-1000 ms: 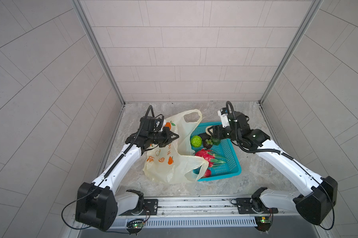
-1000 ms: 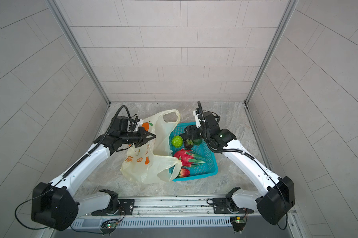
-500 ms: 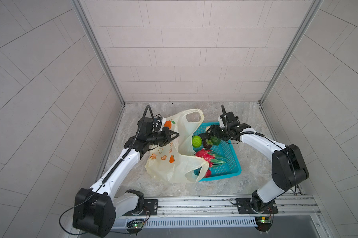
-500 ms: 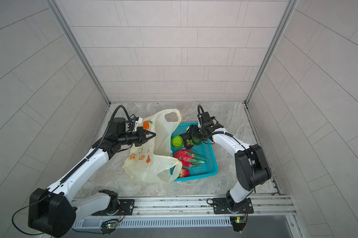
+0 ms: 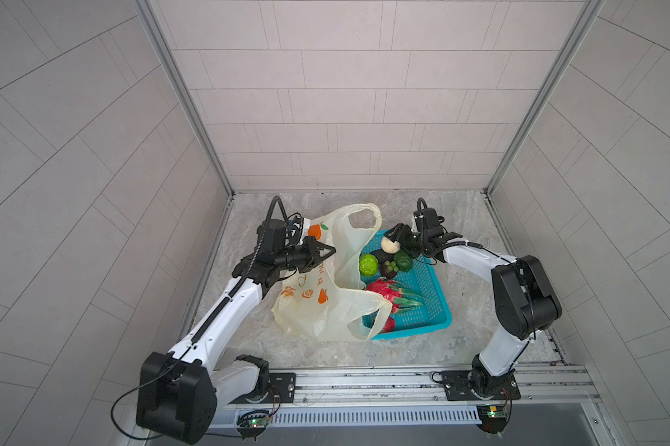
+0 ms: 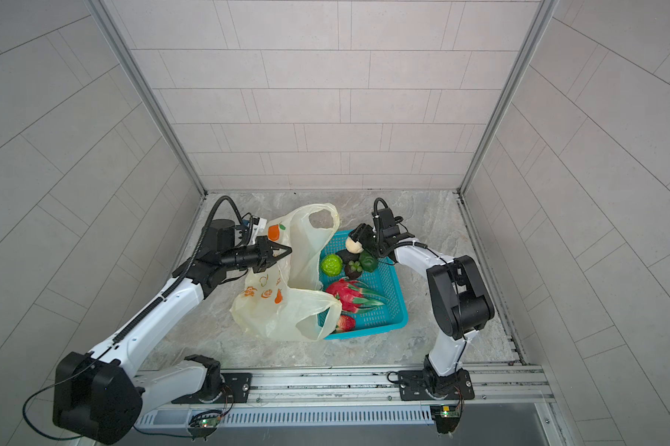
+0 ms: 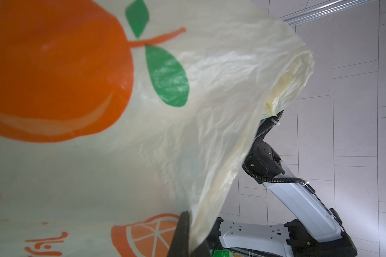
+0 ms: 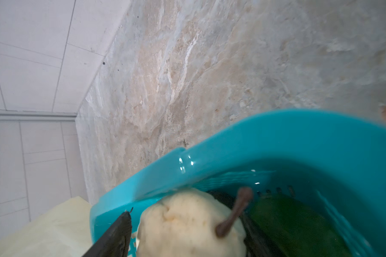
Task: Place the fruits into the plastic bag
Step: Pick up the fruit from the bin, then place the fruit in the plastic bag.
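In the middle of the bench (image 5: 460, 216), the plastic bag (image 5: 325, 309) stands open, its rim pinched in the closed left pincer (image 5: 327, 251). Beside it the teal basket (image 5: 433, 305) holds the fruits (image 5: 383, 289); the right pincer (image 5: 396, 238) has jaws apart around the beige fruit (image 8: 187, 224), grip unclear.

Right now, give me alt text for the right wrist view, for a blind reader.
A beige fruit with a brown stem is at a corner of the teal basket, a black gripper finger close beside it. A dark green fruit lies next to it in the basket; a bit of cream bag, the marble table and a tiled wall show beyond.
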Available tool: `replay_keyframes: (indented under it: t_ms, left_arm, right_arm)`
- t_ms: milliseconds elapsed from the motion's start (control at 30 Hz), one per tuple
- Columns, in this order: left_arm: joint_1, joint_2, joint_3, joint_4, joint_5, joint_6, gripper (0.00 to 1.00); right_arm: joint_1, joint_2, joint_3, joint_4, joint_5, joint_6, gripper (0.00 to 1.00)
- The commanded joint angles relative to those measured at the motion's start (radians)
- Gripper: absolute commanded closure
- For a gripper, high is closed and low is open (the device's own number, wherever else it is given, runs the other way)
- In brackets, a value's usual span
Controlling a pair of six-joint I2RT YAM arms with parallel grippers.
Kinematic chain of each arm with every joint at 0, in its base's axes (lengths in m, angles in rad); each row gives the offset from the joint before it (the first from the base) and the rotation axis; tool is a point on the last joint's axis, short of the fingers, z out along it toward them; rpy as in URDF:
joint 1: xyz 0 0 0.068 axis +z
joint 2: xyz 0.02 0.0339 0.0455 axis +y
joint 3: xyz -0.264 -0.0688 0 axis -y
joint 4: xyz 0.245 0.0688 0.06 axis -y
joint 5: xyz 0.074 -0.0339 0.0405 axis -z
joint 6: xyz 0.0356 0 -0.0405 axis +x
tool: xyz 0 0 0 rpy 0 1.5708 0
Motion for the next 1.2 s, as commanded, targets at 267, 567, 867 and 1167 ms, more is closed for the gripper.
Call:
replay_keyframes:
  t_ms: [267,567,867,1167]
  left_arm:
    - [0.001,-0.002,0.006,0.041,0.039,-0.002,1.0]
    - [0.002,0.004,0.02,0.013,0.034,0.016,1.0]
    - [0.001,0.007,0.069,-0.049,0.024,0.068,1.0]
    - [0.001,-0.004,0.096,-0.154,0.0,0.134,1.0]
  right_arm:
    - [-0.004,-0.071,-0.078,0.072,0.002,0.03,0.63]
    - [0.018,-0.418,-0.087,-0.23,-0.06,-0.34,0.64]
    - [0.265,-0.72,-0.176,-0.433,-0.044,-0.657,0.61]
    - [0.464,-0.566,-0.083,-0.347,-0.01,-0.719,0.58]
